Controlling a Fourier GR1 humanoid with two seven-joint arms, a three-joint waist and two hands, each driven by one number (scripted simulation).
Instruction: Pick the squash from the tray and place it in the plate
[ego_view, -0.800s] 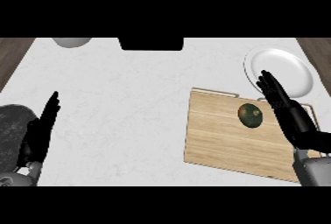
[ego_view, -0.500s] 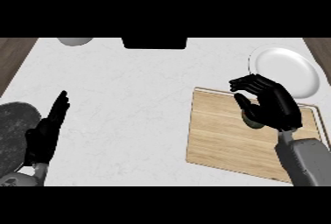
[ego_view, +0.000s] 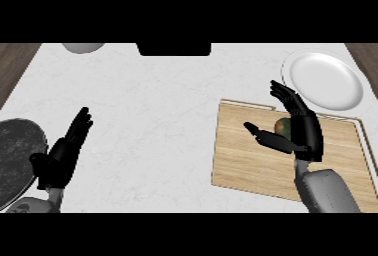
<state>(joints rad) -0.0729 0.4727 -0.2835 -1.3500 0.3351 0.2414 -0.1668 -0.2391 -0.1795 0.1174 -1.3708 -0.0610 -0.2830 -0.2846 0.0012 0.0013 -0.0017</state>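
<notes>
Right hand (ego_view: 301, 131) open over squash (ego_view: 281, 125) on tray (ego_view: 251, 160).

A white marble-patterned counter top (ego_view: 170, 110) fills most of the view. At 9 o'clock, at the left edge, lies a dark grey speckled round pan (ego_view: 15, 160), partly cut off. At 11 o'clock sits a small grey round bowl (ego_view: 83, 47). At 12 o'clock stands a black rectangular object (ego_view: 174, 49). Brown wooden floor (ego_view: 15, 65) shows at both upper corners.
</notes>
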